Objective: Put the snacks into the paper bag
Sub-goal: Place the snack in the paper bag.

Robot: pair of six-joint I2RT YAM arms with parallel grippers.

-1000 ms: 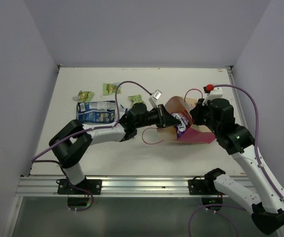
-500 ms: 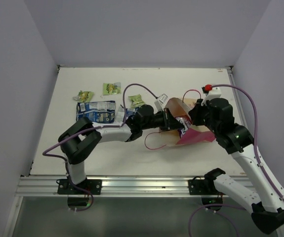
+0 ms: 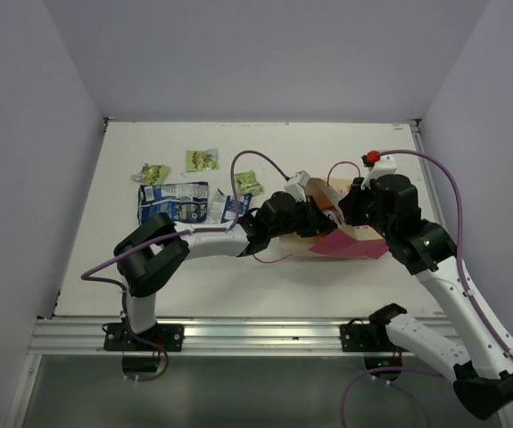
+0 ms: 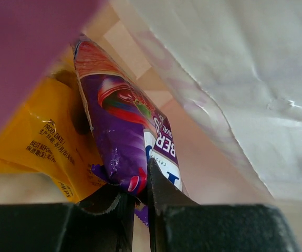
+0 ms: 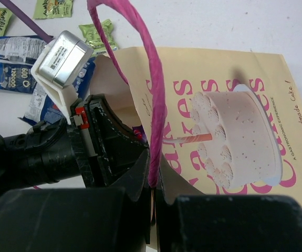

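Paper bag (image 3: 359,242) on its side — two packets (image 4: 122,136) inside, five other packets (image 3: 174,201) to its left.

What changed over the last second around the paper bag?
The left fingers, pinching the purple packet, pushed rightward deeper into the paper bag, uncovering a second dark blue packet. The right fingers kept hold of the pink handle; the green packets and the larger blue packet stayed put.
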